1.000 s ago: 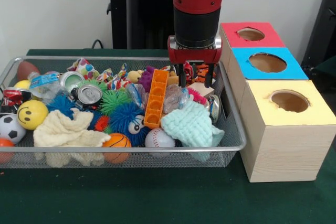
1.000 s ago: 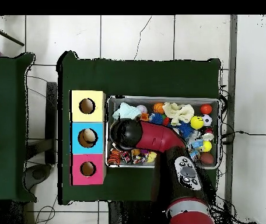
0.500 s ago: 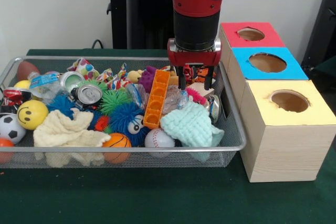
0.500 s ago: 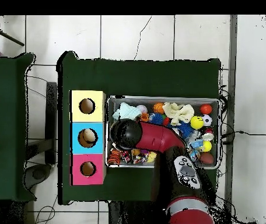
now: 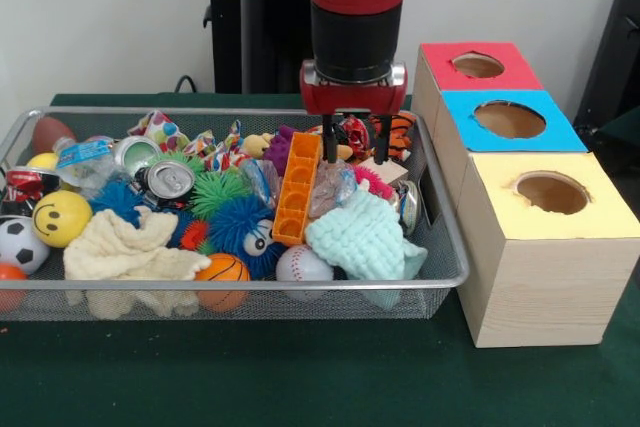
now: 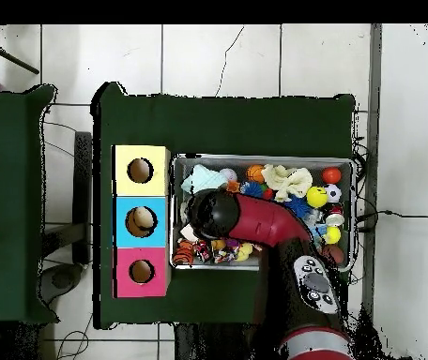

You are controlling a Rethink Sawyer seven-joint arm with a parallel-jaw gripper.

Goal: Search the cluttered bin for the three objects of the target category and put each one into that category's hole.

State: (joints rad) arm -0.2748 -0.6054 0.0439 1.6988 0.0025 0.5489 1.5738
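Three holes top the boxes (image 5: 520, 197) right of the wire bin (image 5: 440, 277): red, blue, yellow. Claw (image 5: 354, 155) hangs over the bin's right end, fingers spread apart and holding nothing, above the orange block (image 5: 298, 187) and teal cloth (image 5: 362, 239).

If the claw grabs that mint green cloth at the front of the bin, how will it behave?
The mint green cloth lies crumpled just inside the bin edge, so it is probably floppy and light. Likely to sag and may drag neighbours like the baseball.
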